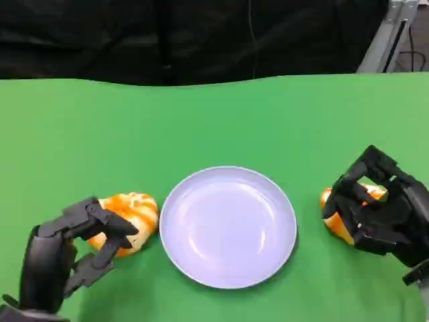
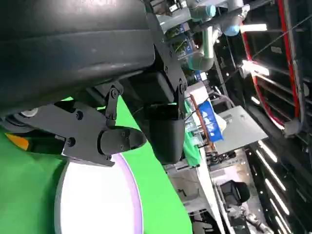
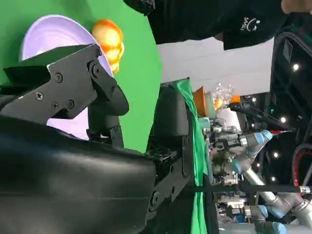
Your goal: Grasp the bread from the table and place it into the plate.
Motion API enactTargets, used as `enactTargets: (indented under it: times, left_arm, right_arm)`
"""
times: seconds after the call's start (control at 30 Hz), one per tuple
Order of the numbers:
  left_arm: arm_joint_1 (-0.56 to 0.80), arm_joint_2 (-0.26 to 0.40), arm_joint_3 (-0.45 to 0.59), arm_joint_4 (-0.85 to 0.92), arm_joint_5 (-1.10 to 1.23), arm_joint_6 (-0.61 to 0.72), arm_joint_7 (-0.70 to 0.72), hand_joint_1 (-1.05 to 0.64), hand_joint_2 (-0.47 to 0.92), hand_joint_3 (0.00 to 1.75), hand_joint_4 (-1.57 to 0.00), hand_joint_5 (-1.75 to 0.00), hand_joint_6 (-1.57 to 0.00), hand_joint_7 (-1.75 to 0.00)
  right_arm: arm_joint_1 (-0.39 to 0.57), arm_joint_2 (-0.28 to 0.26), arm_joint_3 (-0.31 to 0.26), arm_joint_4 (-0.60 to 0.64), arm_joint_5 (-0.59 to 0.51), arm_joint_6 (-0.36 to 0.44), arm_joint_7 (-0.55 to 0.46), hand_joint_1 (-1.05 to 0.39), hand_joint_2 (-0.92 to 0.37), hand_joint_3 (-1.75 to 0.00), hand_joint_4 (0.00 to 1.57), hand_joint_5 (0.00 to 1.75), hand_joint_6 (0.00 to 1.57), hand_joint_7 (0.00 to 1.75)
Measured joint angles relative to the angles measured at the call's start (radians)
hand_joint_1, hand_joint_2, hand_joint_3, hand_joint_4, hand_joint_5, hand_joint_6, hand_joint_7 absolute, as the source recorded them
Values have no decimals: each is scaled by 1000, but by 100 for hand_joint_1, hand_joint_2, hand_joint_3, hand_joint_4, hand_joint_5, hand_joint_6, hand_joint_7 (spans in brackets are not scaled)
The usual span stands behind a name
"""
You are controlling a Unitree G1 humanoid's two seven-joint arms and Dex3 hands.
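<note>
Bread on both sides of the plate, a robot hand at each

Green cloth covers the worktop point(image 1: 214, 114), and in the middle of its near half sits a round, pale lavender plate point(image 1: 228, 268) with nothing in it. Two pieces of bread lie on the cloth, one on each side of the plate and neither inside it.

The golden-orange glazed bread roll on the left point(image 1: 136, 215) rests just beside the plate's left rim. The black left robot hand point(image 1: 74, 251) is held above its near left side — upper fingers stretched over the roll's front edge, lower fingers spread in the air in front of it. Those fingers do not grip the roll; it sits on the worktop. From the left wrist camera, the fingers point(image 2: 105, 139) reach out above the plate's white rim point(image 2: 134, 195).

The second orange bread piece on the right point(image 1: 338, 225) lies near the plate's right edge, apart from it. The black right robot hand point(image 1: 379, 204) is cupped over it, fingers held in the air above it, hiding most of it. From the right wrist camera, the left-hand roll point(image 3: 109, 44) shows beyond the plate.
</note>
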Motion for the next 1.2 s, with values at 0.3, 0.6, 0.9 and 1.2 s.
enactTargets:
  times: [0.3, 0.6, 0.9, 1.2]
  left_arm:
    - [0, 0, 0, 0, -4, 0, -8, -6, 92, 48, -78, -146, -86, -108]
    - [0, 0, 0, 0, -3, 0, -8, -5, 92, 47, -78, -146, -86, -108]
    - [0, 0, 1, 0, -8, 0, -9, -3, 92, 47, -76, -143, -86, -106]
    - [-2, 0, 7, 4, -3, -2, -8, -4, 92, 41, -80, -115, -89, -85]
  right_arm:
    - [0, 0, 1, -1, 0, 0, -1, 8, -61, -119, 47, 175, 36, 161]
    - [0, 0, 1, -1, 0, 0, -1, 9, -61, -120, 48, 175, 36, 162]
    - [1, 0, 2, -12, 0, 1, -8, 10, -61, -121, 48, 175, 36, 163]
    - [2, 0, 4, -25, 0, 4, -16, 13, -63, -122, 47, 175, 35, 164]
